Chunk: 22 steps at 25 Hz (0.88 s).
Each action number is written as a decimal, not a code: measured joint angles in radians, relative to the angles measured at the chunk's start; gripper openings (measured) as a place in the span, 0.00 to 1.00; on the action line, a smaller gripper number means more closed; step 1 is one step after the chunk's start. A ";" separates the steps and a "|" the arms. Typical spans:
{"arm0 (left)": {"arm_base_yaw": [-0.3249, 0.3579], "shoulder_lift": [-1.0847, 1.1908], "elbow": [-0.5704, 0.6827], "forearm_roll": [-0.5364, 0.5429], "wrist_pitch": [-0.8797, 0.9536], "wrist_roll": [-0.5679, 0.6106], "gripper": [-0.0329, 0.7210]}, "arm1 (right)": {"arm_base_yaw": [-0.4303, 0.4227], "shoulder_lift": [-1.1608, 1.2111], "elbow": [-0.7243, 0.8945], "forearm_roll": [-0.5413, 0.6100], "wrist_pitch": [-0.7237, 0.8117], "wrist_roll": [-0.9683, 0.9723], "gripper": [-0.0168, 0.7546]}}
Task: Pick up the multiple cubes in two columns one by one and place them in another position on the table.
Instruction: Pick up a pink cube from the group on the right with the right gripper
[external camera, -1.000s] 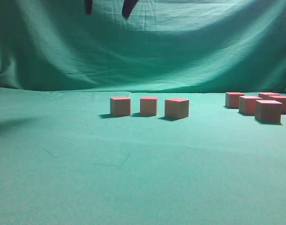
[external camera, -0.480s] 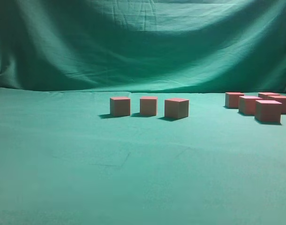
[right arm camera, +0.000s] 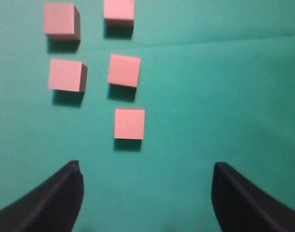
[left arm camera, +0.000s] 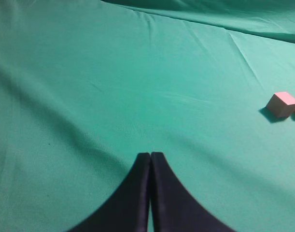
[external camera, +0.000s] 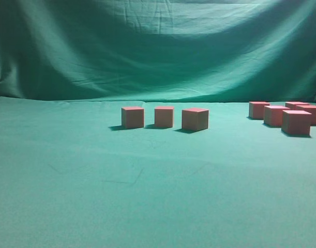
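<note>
The two dark gripper tips that hung at the top of the exterior view a second ago are gone from it; the cubes have not shifted.

The worktop (external camera: 70, 196), draped in teal-green cloth, fills every view. Taking the row of three cubes (external camera: 164, 118) at its middle as the landmark, the unsorted cluster of cubes (external camera: 289, 114) lies well off to the right of that row, at the edge of the exterior view. The right arm is plainly the nearer one to that cluster, since its wrist camera looks straight down on it.

In the right wrist view five cubes show in two columns, two on the left and three on the right. The nearest cube (right arm camera: 129, 123) closes the right-hand column and sits ahead of the right gripper (right arm camera: 147, 193), a little left of its centre line. It looks the likely next pick. Its sides run roughly square to the jaws, so little turning seems needed. The right gripper stands wide apart, empty, touching nothing.

The left gripper (left arm camera: 150, 166) has its fingers pressed together, holding nothing, over bare cloth. Two cubes lie well off to its right.
</note>
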 joint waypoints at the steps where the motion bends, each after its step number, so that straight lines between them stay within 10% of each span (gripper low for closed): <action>1: 0.000 0.000 0.000 0.000 0.000 0.000 0.04 | -0.005 0.002 0.058 0.011 -0.044 0.002 0.68; 20: 0.000 0.000 0.000 0.000 0.000 0.000 0.04 | -0.012 0.299 0.214 0.037 -0.459 0.002 0.68; 22: 0.000 0.000 0.000 0.000 0.000 0.000 0.04 | -0.012 0.301 0.214 0.037 -0.465 0.002 0.54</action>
